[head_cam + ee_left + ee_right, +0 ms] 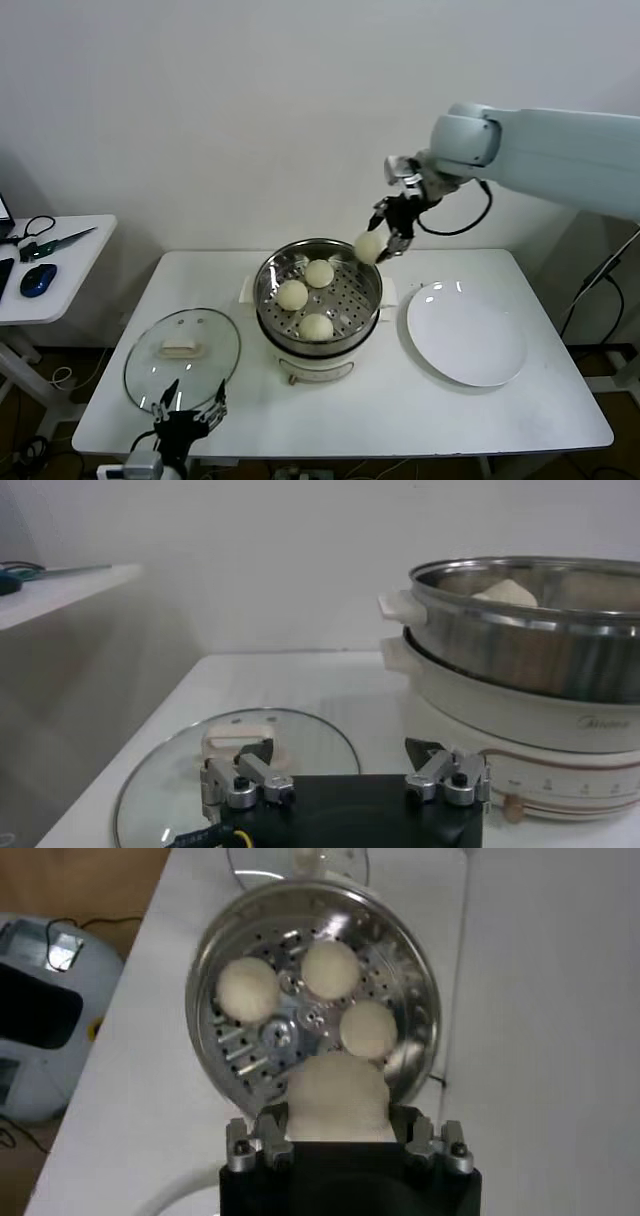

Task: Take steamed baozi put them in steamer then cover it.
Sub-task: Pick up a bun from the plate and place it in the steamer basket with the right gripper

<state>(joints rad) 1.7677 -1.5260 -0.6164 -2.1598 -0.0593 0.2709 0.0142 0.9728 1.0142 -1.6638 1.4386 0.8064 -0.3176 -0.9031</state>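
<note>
White table (330, 420) against a pale wall. Nearest: left gripper (188, 416), fingers apart, at the front edge beside the cover (182, 358) lying flat. Centre: steamer (318, 300) holding three steamed baozi (293, 295). Farthest: right gripper (386, 243) clamped on fourth baozi (368, 248) above the steamer's back rim.

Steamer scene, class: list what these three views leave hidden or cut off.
1. Steamer floor: hidden in the left wrist view by its steel wall.
2. Fourth baozi: underside hidden in the right wrist view by the right gripper.
3. Cover: near rim blocked by the left gripper.
4. Plate: cut off by the edge in the right wrist view.
</note>
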